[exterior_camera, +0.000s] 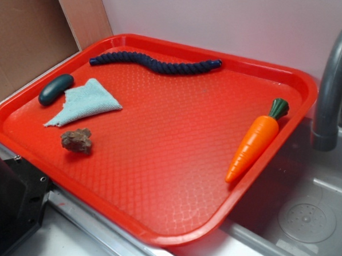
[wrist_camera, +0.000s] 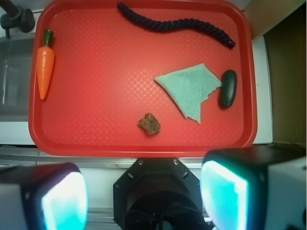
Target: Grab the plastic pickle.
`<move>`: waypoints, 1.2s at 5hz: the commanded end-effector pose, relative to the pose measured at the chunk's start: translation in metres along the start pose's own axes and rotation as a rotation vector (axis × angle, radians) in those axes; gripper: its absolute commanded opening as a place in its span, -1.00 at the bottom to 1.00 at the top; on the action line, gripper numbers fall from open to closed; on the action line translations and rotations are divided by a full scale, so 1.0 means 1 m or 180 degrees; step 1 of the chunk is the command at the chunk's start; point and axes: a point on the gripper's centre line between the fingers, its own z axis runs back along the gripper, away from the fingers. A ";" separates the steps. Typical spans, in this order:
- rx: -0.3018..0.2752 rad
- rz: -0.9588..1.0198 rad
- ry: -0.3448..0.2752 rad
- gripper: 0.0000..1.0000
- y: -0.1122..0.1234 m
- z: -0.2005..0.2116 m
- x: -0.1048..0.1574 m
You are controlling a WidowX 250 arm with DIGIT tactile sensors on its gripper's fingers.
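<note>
The plastic pickle [exterior_camera: 55, 89] lies by the middle of the red tray's left edge, touching the teal cloth [exterior_camera: 85, 101]. The tool [wrist_camera: 144, 191] is released, hanging above the tray's near edge with empty pads [wrist_camera: 223, 194].

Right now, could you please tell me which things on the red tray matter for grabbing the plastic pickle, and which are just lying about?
For the job:
- plastic pickle, at the tray's edge, touching the cloth's corner
- tool, open, above the tray's near edge

Lying about:
- teal cloth
- dark blue rope
- toy carrot
- brown lump
- red tray
</note>
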 end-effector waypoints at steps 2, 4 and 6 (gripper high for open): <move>0.0022 0.0163 -0.0044 1.00 0.012 -0.009 0.006; 0.0135 0.0517 -0.0213 1.00 0.042 -0.037 0.013; 0.0305 0.0645 -0.0530 1.00 0.077 -0.076 0.008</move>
